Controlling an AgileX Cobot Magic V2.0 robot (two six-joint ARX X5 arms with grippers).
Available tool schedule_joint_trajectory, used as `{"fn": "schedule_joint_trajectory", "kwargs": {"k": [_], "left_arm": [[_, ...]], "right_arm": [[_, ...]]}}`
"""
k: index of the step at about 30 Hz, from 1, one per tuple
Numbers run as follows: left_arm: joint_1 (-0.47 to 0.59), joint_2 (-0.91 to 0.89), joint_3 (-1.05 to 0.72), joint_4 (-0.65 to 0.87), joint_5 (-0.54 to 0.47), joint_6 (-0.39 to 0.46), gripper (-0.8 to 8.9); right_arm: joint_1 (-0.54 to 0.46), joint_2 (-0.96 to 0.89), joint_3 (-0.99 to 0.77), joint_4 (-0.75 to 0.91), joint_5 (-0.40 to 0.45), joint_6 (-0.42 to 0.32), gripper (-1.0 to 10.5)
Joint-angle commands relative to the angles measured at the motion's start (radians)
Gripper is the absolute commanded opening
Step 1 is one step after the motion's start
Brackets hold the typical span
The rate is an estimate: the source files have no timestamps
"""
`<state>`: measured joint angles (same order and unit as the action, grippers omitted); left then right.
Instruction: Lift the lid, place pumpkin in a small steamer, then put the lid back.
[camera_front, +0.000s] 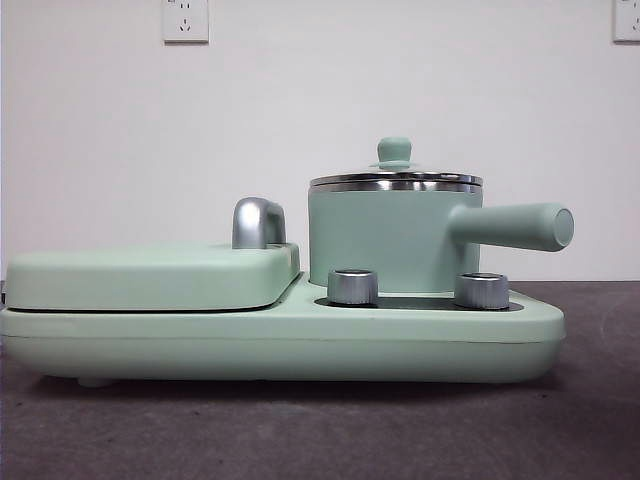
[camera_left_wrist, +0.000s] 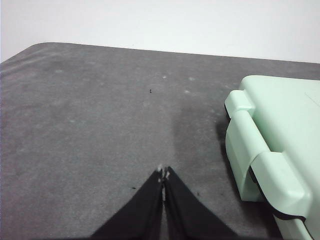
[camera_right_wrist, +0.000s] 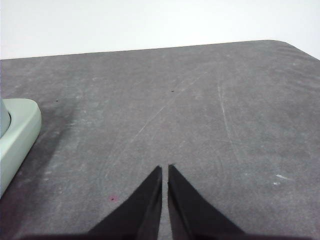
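Note:
The small steamer (camera_front: 385, 240) stands on the right half of a mint-green cooker base, its thick side handle (camera_front: 515, 226) pointing right. The lid (camera_front: 395, 178) sits flat on the steamer's steel rim, with its mint-green knob (camera_front: 394, 150) on top. No pumpkin shows in any view. My left gripper (camera_left_wrist: 163, 172) is shut with nothing in it, low over bare grey table beside the cooker's end. My right gripper (camera_right_wrist: 165, 167) is also shut and holds nothing, over bare table past the cooker's other end. Neither arm appears in the front view.
The cooker base (camera_front: 280, 345) carries a wide flat griddle cover (camera_front: 150, 275) with a chrome handle (camera_front: 258, 222) on its left half. Two steel dials (camera_front: 352, 286) (camera_front: 481, 290) stand in front of the steamer. The cooker's hinge end (camera_left_wrist: 260, 150) and a base corner (camera_right_wrist: 17, 130) show in the wrist views.

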<state>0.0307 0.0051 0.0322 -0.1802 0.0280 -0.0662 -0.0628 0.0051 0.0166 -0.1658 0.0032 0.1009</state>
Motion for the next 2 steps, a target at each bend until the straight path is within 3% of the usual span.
{"fn": "schedule_joint_trajectory", "kwargs": {"k": [1,2], "left_arm": [[0.003,-0.002,-0.019,-0.006,-0.003,0.013,0.06],[0.003,-0.002,-0.019,-0.006,-0.003,0.013,0.06]], "right_arm": [[0.000,-0.002,-0.005,0.012,0.001,-0.008,0.2],[0.000,-0.002,-0.005,0.012,0.001,-0.008,0.2]]}}
